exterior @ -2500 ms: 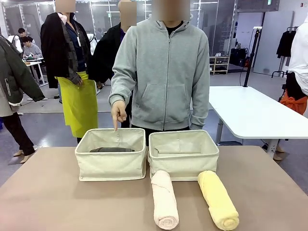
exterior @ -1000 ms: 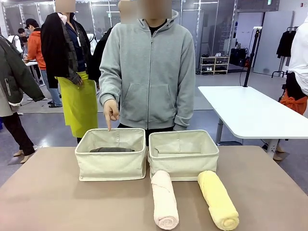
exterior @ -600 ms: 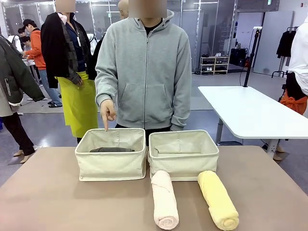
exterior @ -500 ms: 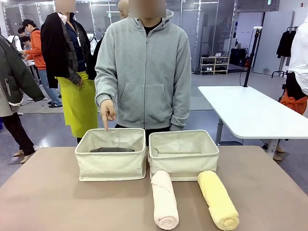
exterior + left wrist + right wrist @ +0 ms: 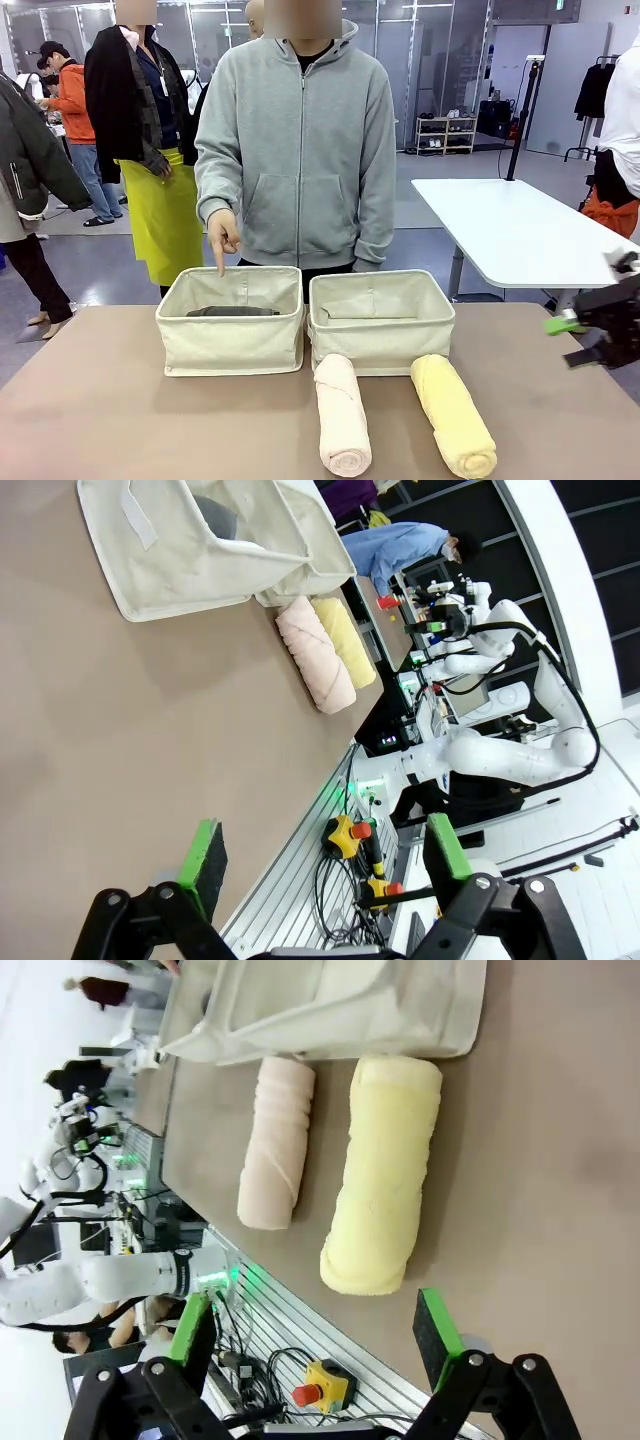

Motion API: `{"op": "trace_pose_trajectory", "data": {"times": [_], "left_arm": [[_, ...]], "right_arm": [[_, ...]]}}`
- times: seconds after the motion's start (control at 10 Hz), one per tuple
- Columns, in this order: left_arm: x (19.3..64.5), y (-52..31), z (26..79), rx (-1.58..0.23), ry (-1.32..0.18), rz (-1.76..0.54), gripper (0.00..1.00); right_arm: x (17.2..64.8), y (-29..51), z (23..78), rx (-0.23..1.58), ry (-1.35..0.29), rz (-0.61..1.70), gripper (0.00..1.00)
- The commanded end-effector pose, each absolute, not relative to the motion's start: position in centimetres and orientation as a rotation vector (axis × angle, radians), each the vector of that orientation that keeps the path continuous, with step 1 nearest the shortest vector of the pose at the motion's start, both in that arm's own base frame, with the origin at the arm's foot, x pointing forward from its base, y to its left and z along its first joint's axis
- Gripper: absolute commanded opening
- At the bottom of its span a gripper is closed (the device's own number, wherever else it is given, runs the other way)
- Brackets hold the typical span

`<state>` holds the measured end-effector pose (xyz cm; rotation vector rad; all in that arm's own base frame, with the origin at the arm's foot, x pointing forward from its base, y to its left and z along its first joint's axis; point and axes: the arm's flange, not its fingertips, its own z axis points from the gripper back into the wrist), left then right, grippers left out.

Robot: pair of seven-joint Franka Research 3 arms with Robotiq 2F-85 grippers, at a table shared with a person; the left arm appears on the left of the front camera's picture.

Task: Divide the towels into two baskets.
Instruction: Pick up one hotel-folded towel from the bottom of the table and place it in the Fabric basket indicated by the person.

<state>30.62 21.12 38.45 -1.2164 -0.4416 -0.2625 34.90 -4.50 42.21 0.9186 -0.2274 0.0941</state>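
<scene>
Two cream canvas baskets stand side by side, the left basket (image 5: 232,340) and the right basket (image 5: 381,338). A dark grey towel (image 5: 232,311) lies in the left one. In front of the right basket lie a pale pink towel (image 5: 341,415) and a yellow towel (image 5: 453,416). My right gripper (image 5: 585,340) hangs open at the right edge, beyond the yellow towel. Its wrist view has the yellow towel (image 5: 385,1190) and pink towel (image 5: 275,1140) ahead of the open right gripper (image 5: 313,1325). My left gripper (image 5: 325,852) is open over bare table, far from the baskets (image 5: 200,540).
A person in a grey hoodie stands behind the baskets, one hand (image 5: 222,235) pointing a finger down at the left basket's far rim. The brown table (image 5: 100,410) has free room left of the towels. A white table (image 5: 520,230) stands far right.
My right gripper has come into the front view from the right edge. The person has shifted slightly left, hand still pointing at the left basket. The towels and baskets have not moved.
</scene>
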Motion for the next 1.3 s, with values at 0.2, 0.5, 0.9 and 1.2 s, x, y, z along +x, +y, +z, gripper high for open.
{"op": "trace_pose_trajectory", "data": {"times": [0.2, 0.5, 0.9, 1.2], "left_arm": [[30.3, 21.2, 38.7, -1.231, -0.443, -0.252, 1.00], [30.3, 21.2, 38.7, -1.231, -0.443, -0.252, 1.00], [30.3, 21.2, 38.7, -1.231, -0.443, -0.252, 1.00], [30.3, 21.2, 38.7, -1.231, -0.443, -0.252, 1.00]], "right_arm": [[34.9, 3.2, 38.4, 0.691, -0.169, 0.070, 1.00], [35.9, 7.3, 35.4, 0.543, -0.162, 0.043, 1.00], [36.5, 11.0, 31.5, 0.424, -0.177, 0.047, 1.00], [36.0, 12.7, 29.9, 0.394, -0.177, 0.082, 1.00]]}}
